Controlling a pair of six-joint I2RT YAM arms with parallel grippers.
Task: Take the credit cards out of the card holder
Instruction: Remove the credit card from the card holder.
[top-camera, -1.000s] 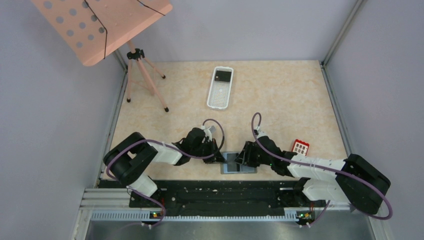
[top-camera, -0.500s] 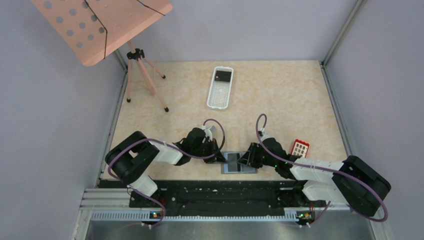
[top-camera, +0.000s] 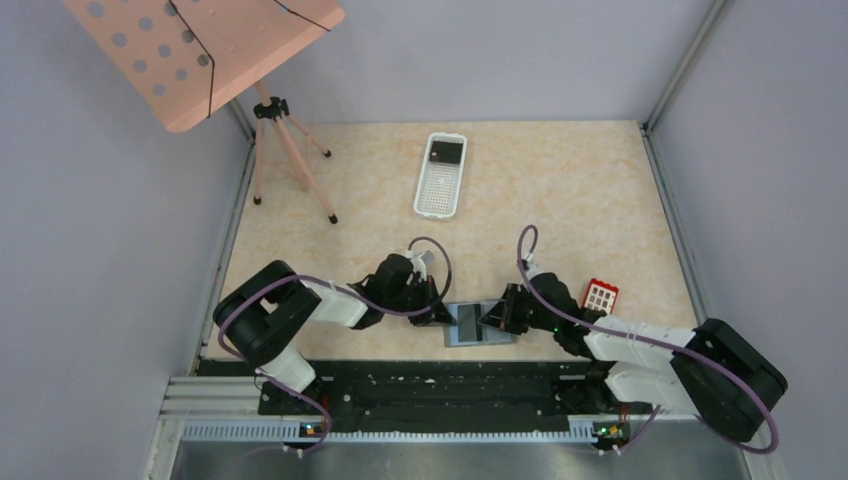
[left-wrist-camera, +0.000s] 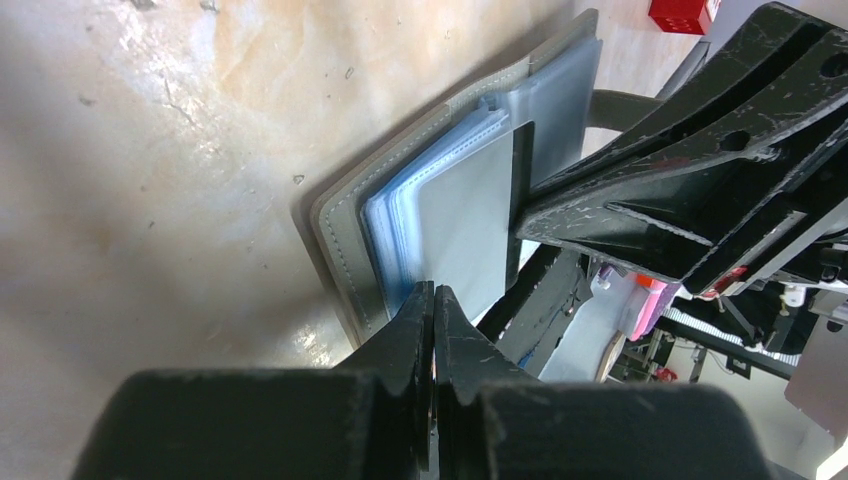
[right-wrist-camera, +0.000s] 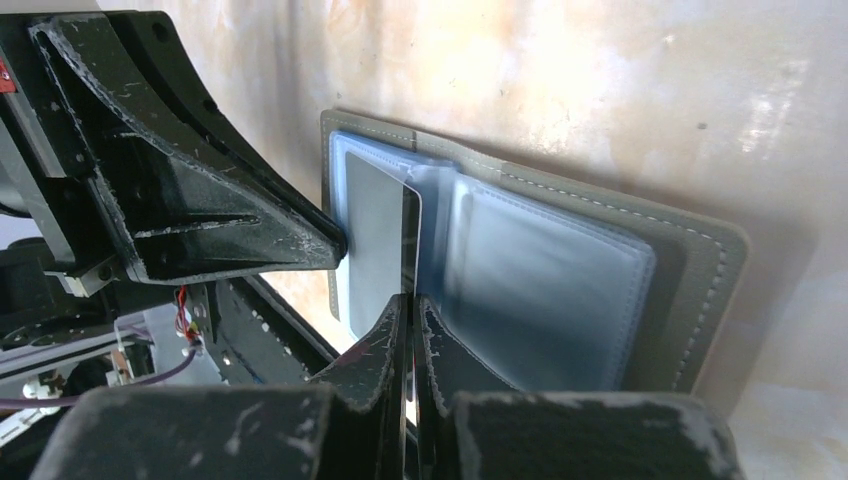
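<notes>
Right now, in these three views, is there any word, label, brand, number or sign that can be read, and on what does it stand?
No text can be read in any view.
red card: only white squares show; any print is too small to read.
grey card pinched in the right tool: plain face, no print visible.
card holder: only stitching, no brand visible.

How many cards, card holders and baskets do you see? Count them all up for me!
Cards: 2, the red card on the table and the grey card pinched in the right claw
Card holder: 1
White basket: 1
Dark flat thing in the basket, too small to name: 1
Total: 5
</notes>
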